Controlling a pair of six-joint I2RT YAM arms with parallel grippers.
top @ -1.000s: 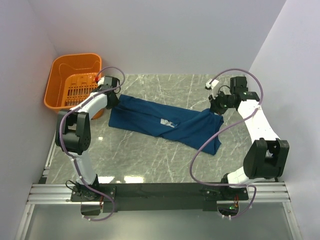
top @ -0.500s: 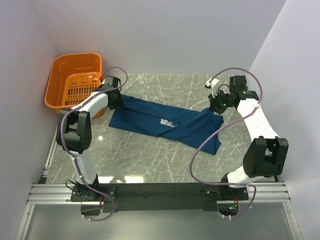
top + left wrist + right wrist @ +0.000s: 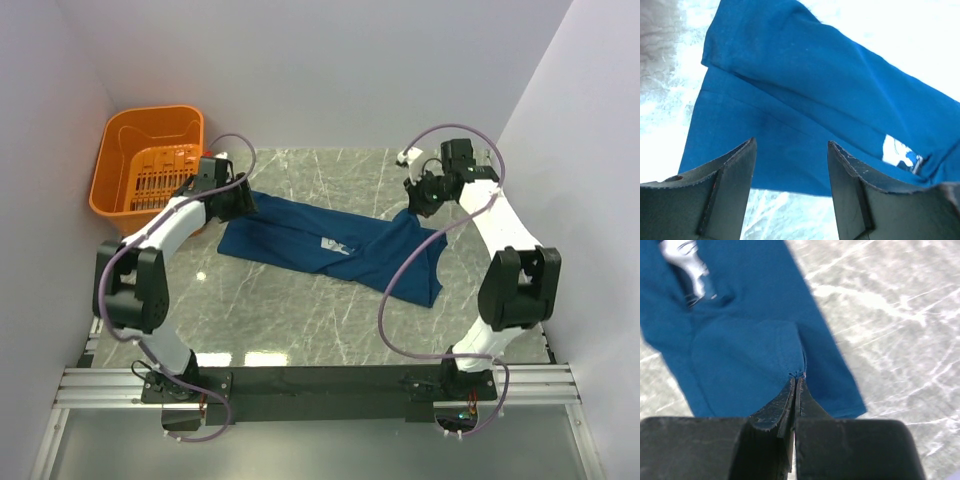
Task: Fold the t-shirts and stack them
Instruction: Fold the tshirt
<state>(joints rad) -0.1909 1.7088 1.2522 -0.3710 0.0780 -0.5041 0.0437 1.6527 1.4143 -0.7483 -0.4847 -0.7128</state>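
Observation:
The navy t-shirt (image 3: pixel 300 235) lies crumpled in a long strip across the marble table, its white print (image 3: pixel 335 245) partly showing in a fold. My left gripper (image 3: pixel 243 203) hovers over the shirt's left end, open, with nothing between its fingers (image 3: pixel 790 142); the cloth (image 3: pixel 790 100) and the print (image 3: pixel 897 150) lie below it. My right gripper (image 3: pixel 412 205) is shut on a pinch of the shirt's right part (image 3: pixel 796 377), and the fabric (image 3: pixel 740 350) rises in a peak to its tips.
An orange plastic basket (image 3: pixel 130 150) stands at the back left corner, close behind the left arm. White walls close in the table on the left, back and right. The right arm's cable (image 3: pixel 400 290) loops over the shirt's right end.
My left gripper has opened, let go of the shirt's left end and shifted slightly right. My right gripper, still shut on the fabric, has moved left and toward the back.

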